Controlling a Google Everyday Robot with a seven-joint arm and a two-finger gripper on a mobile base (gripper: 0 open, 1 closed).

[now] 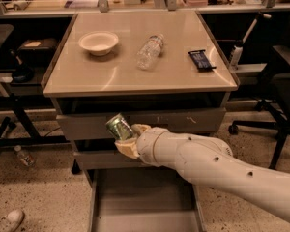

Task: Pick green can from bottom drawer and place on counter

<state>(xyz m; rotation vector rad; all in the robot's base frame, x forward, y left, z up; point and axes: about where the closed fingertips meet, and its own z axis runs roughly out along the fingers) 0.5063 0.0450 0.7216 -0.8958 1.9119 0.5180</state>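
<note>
The green can (119, 127) is held tilted in my gripper (126, 138), in front of the upper drawer fronts and below the counter's front rim. The gripper is shut on the can, with my white arm reaching in from the lower right. The bottom drawer (145, 202) is pulled open below, showing a flat grey floor with nothing visible on it. The counter (111, 74) is the glossy beige top of the cabinet, above the can.
On the counter sit a white bowl (98, 42), a clear plastic bottle (149, 51) lying on its side and a dark wrapped bar (201, 60). A chair base (261, 124) stands at the right. A small bottle (23, 156) and a shoe (8, 220) lie on the floor at the left.
</note>
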